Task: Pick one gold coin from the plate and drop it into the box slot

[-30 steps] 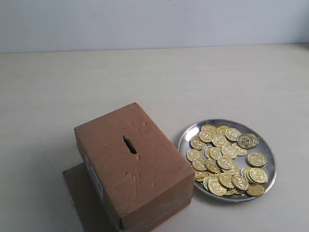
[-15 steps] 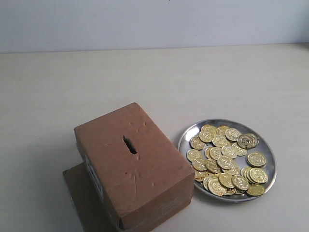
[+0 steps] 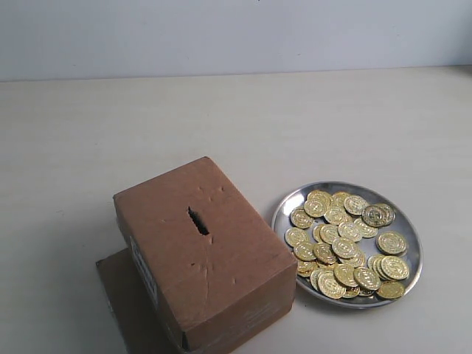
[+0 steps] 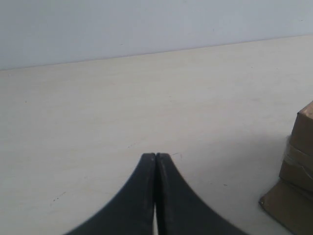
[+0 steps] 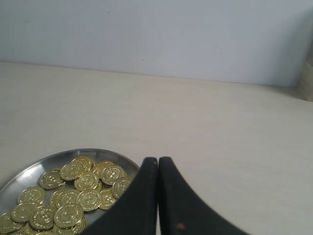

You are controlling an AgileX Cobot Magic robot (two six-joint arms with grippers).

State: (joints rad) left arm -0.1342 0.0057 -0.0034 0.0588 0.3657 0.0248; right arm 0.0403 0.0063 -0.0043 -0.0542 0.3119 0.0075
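Note:
The shiny silver plate (image 3: 411,221) sits at the lower right of the exterior view, heaped with several gold coins (image 3: 344,243). Left of it stands the dented brown box (image 3: 214,273), white label strip on its left side, with the dark ragged slot (image 3: 198,221) in its top. Neither arm shows in the exterior view. My left gripper (image 4: 155,155) is shut and empty over bare table, a corner of the box (image 4: 299,161) off to one side. My right gripper (image 5: 157,159) is shut and empty, its tips well above the table and away from the plate (image 5: 34,171) and coins (image 5: 88,188).
A flat brown cardboard sheet (image 3: 122,302) lies under the box, sticking out at its left. The pale table (image 3: 236,125) stretches back to a light wall. A brown edge (image 5: 308,73) shows at the right border of the right wrist view.

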